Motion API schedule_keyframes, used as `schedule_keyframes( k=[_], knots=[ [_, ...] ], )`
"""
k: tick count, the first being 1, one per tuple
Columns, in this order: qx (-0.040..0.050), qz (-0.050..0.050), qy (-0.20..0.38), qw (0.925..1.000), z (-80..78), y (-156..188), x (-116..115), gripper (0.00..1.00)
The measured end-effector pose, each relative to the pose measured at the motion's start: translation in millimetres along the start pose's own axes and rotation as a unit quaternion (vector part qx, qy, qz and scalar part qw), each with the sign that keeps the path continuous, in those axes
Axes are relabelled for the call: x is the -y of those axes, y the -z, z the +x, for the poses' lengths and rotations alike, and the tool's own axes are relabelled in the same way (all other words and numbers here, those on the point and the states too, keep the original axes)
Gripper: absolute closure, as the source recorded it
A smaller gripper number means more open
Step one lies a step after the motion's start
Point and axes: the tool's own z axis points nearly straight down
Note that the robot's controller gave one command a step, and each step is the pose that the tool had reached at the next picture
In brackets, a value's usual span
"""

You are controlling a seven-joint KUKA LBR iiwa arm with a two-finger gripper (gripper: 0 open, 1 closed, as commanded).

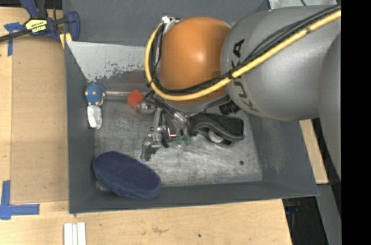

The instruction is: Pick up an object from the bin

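1. We see a grey bin [203, 194] with a few loose things lying apart on its scuffed floor.
2. The jaws sit low over the middle of that floor, under the arm's orange cover [191, 55]. We cannot tell whether they are wide or narrow.
3. Nearest them are a small red piece [135, 99], just up and to the left, and a black curved thing [223, 127], just to the right.
4. A dark blue oval pad [126, 175] lies in the lower-left corner.
5. A blue-capped clear thing [93, 93] and a white piece [94, 117] lie by the left wall.
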Motion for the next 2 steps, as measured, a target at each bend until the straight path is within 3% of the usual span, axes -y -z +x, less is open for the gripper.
schedule_keyframes(
  k=[1,2],
  knots=[
    [-0.0011,0.001,-0.009,1.0,30.5,-92.4,-49.2,0.0],
    [0.0029,-0.005,-0.02,0.9998,10.9,-130.6,-16.6,0.0]
  ],
)
